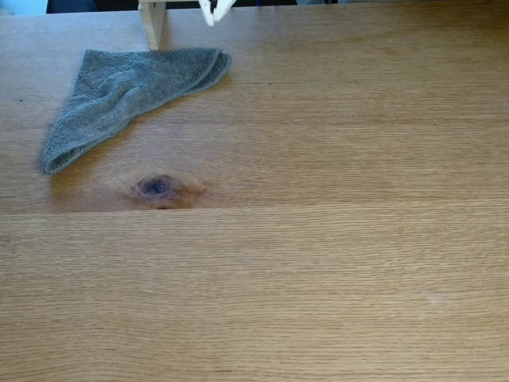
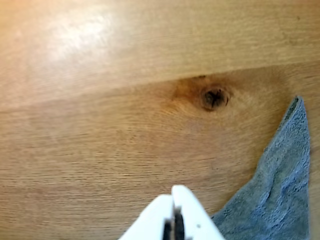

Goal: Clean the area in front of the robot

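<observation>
We read this as the start of the wipe: the grey cloth (image 1: 127, 87) lies untouched in the upper left of the fixed view, folded into a rough triangle w/ its long point running down-left, flat on the oak counter (image 1: 318, 263). The gripper (image 1: 215, 11) peeks in at the top edge of that frame, above and just right of the cloth's rounded end, apart from it. In the wrist view the gripper (image 2: 173, 200) sits bottom centre, the white jaws pressed together w/ only a thin dark seam between them, holding nothing. The cloth (image 2: 280, 190) fills the lower right corner there, its tip pointing up toward the dark knot (image 2: 214, 97); in the fixed view the knot (image 1: 157, 187) is left of centre, below the cloth.

Next move, as we judge it: the jaws need to part, then drop onto the cloth's bunched, thicker end, pinch a fold and drag it over the planks around the knot. Terry is soft, so a shallow pinch may slip.

Hard to tell: the arm is nearly all cut off by the top edge; a pale upright post (image 1: 152, 22) there is cropped too, purpose unclear. We see no obvious dirt, only a faint pale mark lower right & glare upper left in the wrist view
</observation>
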Robot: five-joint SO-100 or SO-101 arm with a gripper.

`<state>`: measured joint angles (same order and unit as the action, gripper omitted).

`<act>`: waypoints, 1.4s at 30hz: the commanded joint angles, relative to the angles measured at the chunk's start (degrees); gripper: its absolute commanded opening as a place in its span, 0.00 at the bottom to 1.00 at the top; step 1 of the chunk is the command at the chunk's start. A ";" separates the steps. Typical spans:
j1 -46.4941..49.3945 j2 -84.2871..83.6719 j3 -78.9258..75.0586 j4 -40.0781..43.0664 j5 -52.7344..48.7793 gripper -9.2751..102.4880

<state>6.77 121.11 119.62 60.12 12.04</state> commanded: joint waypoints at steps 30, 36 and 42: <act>-8.17 68.20 66.97 12.92 -7.03 0.08; -4.57 68.29 73.65 12.22 -8.70 0.08; -5.54 68.29 72.86 12.30 -8.61 0.08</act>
<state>1.23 189.05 185.98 72.86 3.25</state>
